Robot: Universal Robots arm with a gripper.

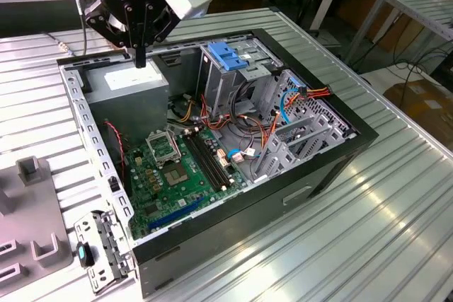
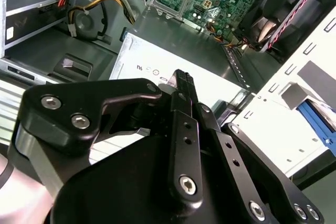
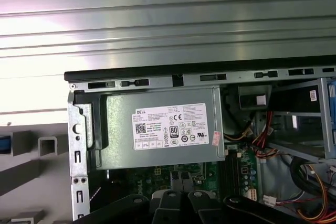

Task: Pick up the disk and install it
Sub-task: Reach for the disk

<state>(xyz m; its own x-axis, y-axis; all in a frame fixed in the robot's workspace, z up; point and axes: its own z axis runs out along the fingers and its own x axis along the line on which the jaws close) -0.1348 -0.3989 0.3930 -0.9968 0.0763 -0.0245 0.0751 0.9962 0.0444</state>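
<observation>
Overhead, gripper [image 1: 140,63] pinched closed, empty, above grey box [image 1: 134,88]; first wrist view adds its sticker [image 3: 170,126].

One open computer case [image 1: 283,199]; one ribbed metal bench [image 1: 382,224]; one grey power supply box [image 1: 134,88] bearing one white sticker [image 3: 170,126]; one green motherboard [image 1: 177,175] with one processor socket [image 1: 161,148]; one light-blue flap [image 1: 228,56]; one black claw [image 1: 140,60]; one loose metal bracket [image 1: 106,245]; one grey holder block [image 1: 32,206].
</observation>
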